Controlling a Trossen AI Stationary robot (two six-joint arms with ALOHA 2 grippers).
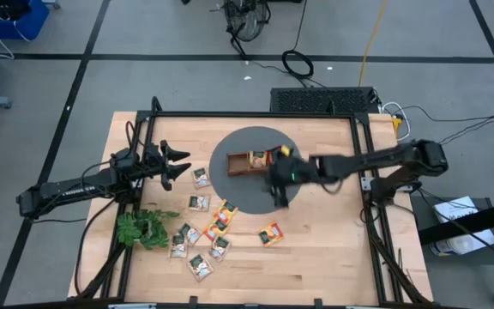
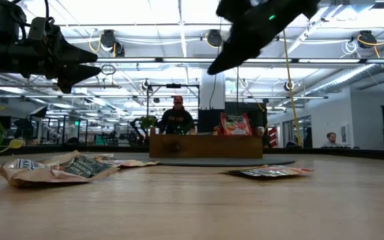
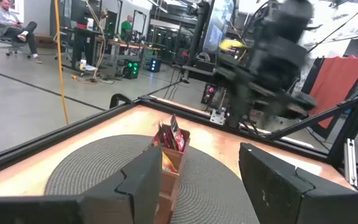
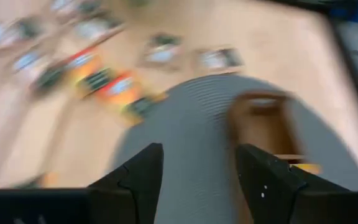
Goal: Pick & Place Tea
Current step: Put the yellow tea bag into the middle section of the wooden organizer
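A brown wooden tray (image 1: 245, 162) stands on a round grey mat (image 1: 230, 180), with red and yellow tea sachets (image 1: 278, 154) upright in its right end. More tea sachets (image 1: 199, 202) lie flat on the table, left of and nearer than the mat, one apart (image 1: 270, 233). My right gripper (image 4: 197, 168) hovers open and empty above the mat's near right part (image 1: 280, 194), slanting down. My left gripper (image 3: 197, 180) waits open and empty at the table's left (image 1: 181, 167), level and high above the table, facing the tray (image 3: 169, 163).
A green plant sprig (image 1: 144, 227) lies at the near left of the table. Black frame rails (image 1: 256, 115) run along the table's far, left and right edges. In the low view a person (image 2: 177, 119) sits in the room beyond the tray.
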